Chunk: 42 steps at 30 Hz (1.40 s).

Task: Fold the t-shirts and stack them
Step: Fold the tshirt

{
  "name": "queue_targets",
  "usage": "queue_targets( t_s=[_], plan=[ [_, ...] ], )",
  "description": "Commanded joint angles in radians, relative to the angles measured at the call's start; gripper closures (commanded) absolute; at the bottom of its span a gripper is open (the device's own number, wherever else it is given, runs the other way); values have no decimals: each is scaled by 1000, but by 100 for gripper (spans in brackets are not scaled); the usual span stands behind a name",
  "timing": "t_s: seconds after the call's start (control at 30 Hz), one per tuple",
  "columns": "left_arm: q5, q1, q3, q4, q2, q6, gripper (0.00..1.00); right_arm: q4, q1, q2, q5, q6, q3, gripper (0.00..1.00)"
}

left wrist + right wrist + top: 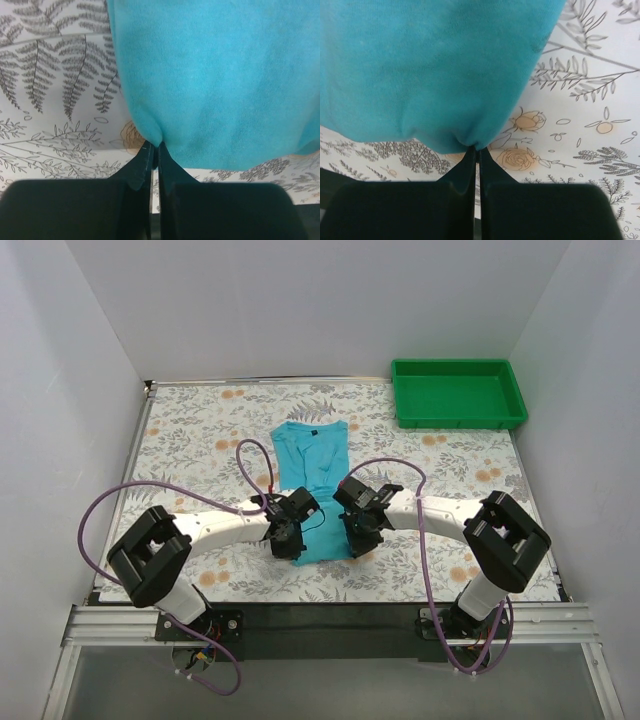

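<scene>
Turquoise shirt (314, 455) pinched at its near corners by our left claw (155, 150) and right claw (477, 151), we should lift both evenly.

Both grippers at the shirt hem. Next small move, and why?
Probably raise both together a little, starting the fold toward the collar: left gripper and right gripper are each shut on a near hem corner of the turquoise shirt, which lies flat with its collar at the far end.
</scene>
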State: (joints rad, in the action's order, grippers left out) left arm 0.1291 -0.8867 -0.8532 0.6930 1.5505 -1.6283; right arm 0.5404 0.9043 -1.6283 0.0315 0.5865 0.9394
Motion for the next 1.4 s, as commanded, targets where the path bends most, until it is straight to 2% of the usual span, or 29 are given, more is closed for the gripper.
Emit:
queue_targets(
  t_s=[0.0,0.13,0.23,0.37,0.5,0.53,0.57,0.73,0.97,1.23,1.37],
  plan=[
    [-83,-18,77,174,-1,39,100,148,25,19,-83,-53,-30,99],
    [-233,-26,85,327,-96,107,100,274,59,94,-212,-79,-34,99],
    [-339,-52,108,391,-179,79,100,375,96,152,-266,-83,-25,99],
    [-414,-54,54,436,-319,41,100,460,93,196,-245,-96,33,99],
    [-346,-29,-122,481,-258,54,100,558,47,151,-154,-134,234,99],
    [-306,-17,-148,478,-248,64,100,572,38,128,-104,-142,328,99],
    [-284,27,-191,476,-239,77,100,585,13,114,-85,-163,372,99],
    [-143,205,-262,396,-227,96,100,595,-42,9,13,-229,613,99],
    [-28,296,-314,280,-205,122,100,590,-97,-120,105,-315,915,99],
    [6,353,-345,197,-179,125,100,538,-133,-228,136,-390,1070,99],
    [6,388,-330,160,-161,139,100,491,-154,-254,134,-418,1058,99]
  ],
)
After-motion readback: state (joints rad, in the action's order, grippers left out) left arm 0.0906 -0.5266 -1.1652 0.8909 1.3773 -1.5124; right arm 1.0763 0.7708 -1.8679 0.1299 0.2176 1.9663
